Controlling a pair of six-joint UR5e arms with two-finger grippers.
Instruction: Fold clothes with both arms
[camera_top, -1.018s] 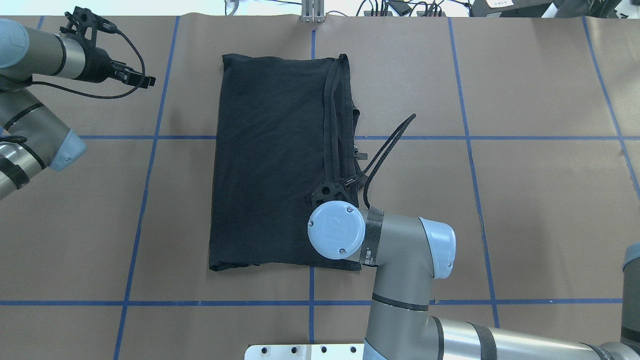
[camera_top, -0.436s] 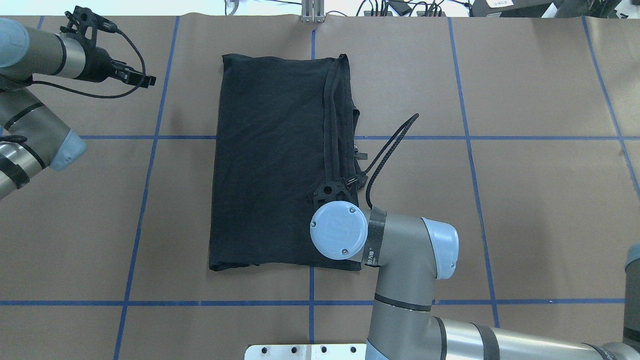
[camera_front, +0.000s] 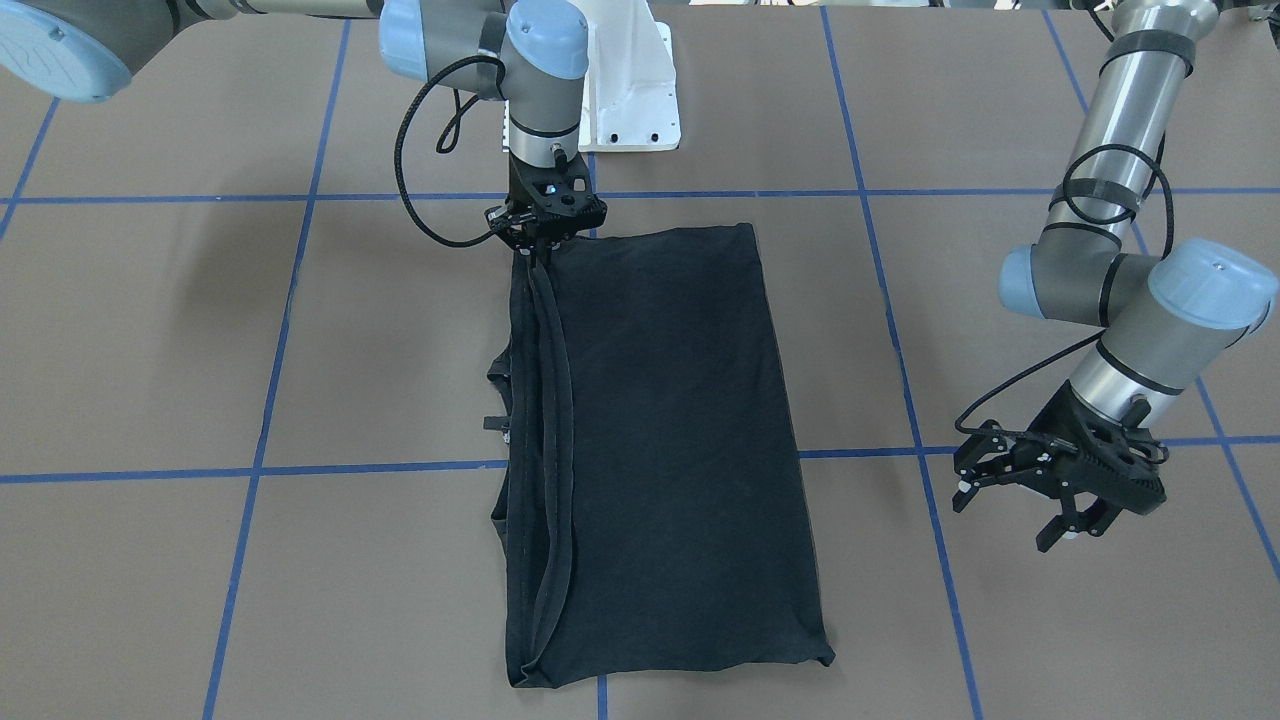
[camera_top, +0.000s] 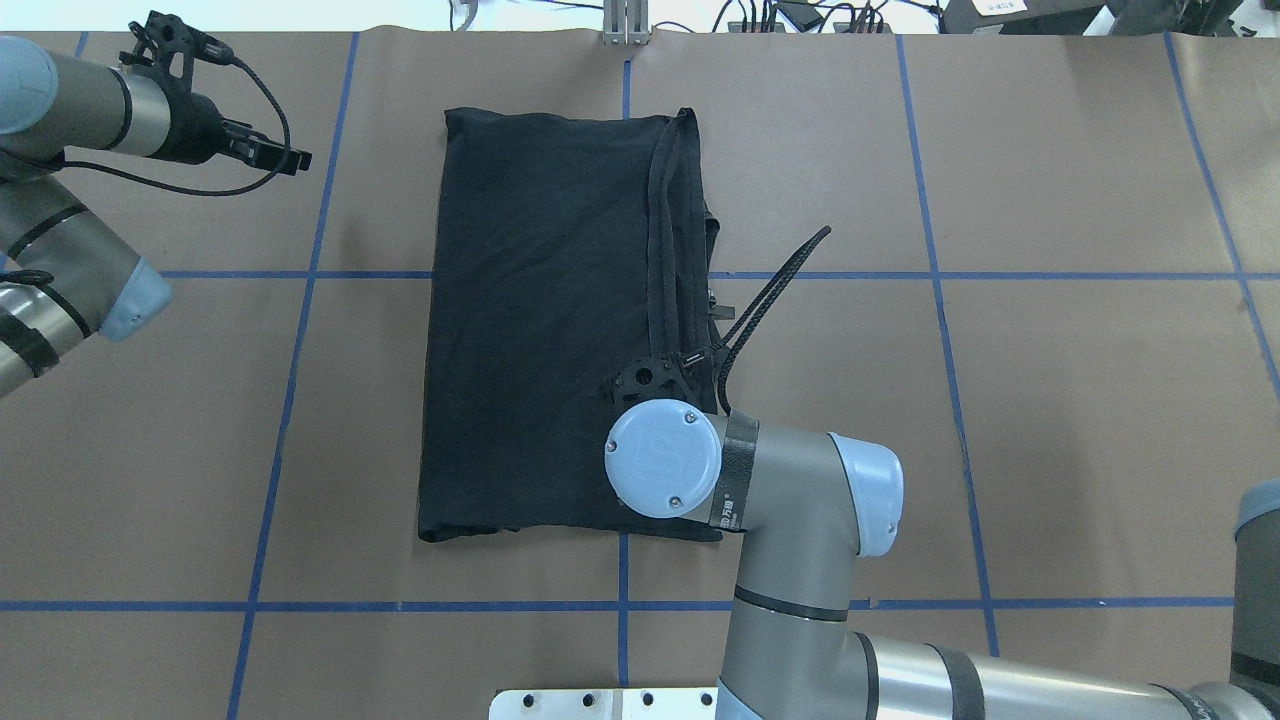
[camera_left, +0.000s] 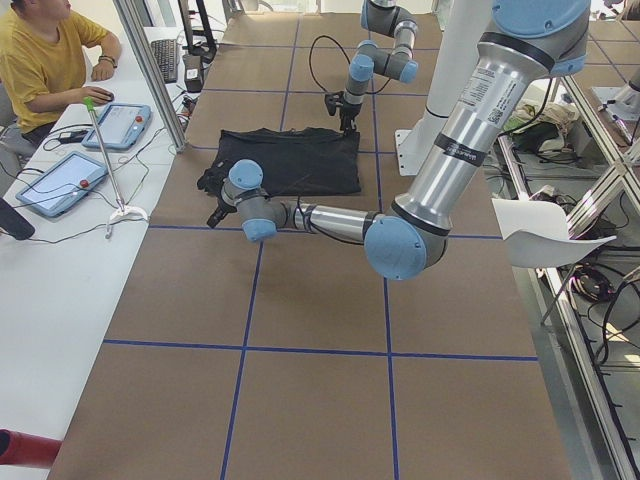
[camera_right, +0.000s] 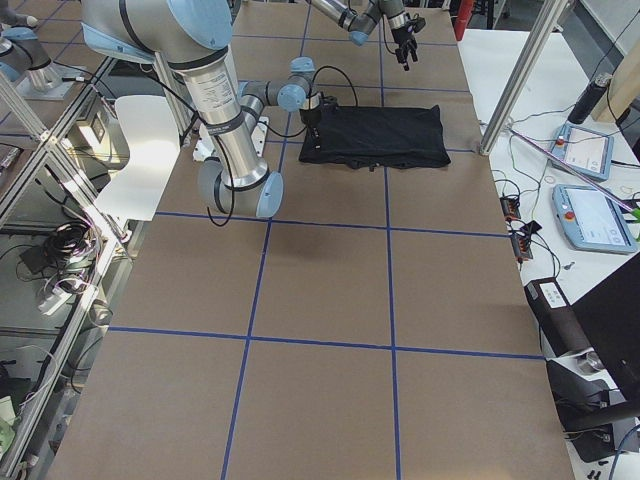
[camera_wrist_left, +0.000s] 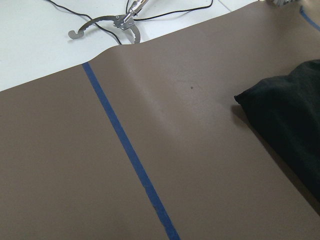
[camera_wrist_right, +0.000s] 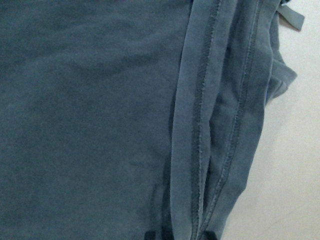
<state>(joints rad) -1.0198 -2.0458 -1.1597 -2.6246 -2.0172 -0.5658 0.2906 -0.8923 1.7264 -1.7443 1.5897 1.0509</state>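
The clothes are one black T-shirt (camera_top: 540, 330) folded into a long rectangle mid-table, also seen in the front view (camera_front: 670, 430). Bunched hem strips run along its right-hand edge in the overhead view. My right gripper (camera_front: 535, 248) stands over that edge at the end nearest the robot, opening around the hem strips, which converge between its fingertips (camera_wrist_right: 150, 234). From overhead, the wrist hides these fingers. My left gripper (camera_front: 1005, 515) hovers open and holds nothing, well off the shirt's far left corner (camera_top: 295, 160). Its wrist camera catches only a corner of the shirt (camera_wrist_left: 295, 120).
Brown paper with blue tape lines (camera_top: 300, 300) covers the table. The white pedestal base (camera_front: 640, 100) sits at the robot side. A black cable loop (camera_top: 775, 290) hangs beside the right wrist. A person (camera_left: 40, 60) sits at a side desk with tablets (camera_left: 60, 185).
The right wrist has shifted slightly left and toward the far side over the shirt's edge. The left arm has barely moved.
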